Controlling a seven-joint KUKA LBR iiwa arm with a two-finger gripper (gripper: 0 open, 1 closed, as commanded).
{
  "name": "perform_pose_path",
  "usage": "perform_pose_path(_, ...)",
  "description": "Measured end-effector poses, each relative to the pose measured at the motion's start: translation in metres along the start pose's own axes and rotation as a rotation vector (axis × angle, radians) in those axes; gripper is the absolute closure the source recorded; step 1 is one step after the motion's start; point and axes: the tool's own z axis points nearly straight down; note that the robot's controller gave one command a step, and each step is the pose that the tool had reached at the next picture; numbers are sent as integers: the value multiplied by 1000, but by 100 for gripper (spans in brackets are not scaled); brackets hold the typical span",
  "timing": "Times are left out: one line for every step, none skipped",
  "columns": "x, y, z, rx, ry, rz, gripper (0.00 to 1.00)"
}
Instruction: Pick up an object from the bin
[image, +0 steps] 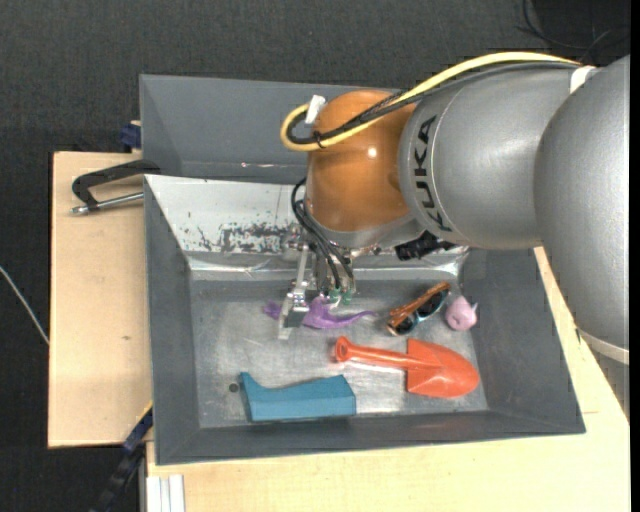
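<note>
Looking down from above, the claw (316, 304) hangs low over the middle of the bin (170, 330), right on a small purple toy (335, 318) that lies flat on the floor. I cannot tell how wide it stands, or whether it has the toy. The toy looks thin and floppy, so I'd guess it could slip free on the lift. The sunglasses (418, 306) and orange shovel (425, 368) just to the right might get nudged.
</note>
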Motion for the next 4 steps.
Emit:
perform_pose_path(4,-46,34,1,0,149,0)
perform_pose_path(-5,-60,84,-1,-4,-29,100)
perform_pose_path(-5,-60,84,-1,-4,-29,100)
perform_pose_path(5,-63,39,2,4,-46,100)
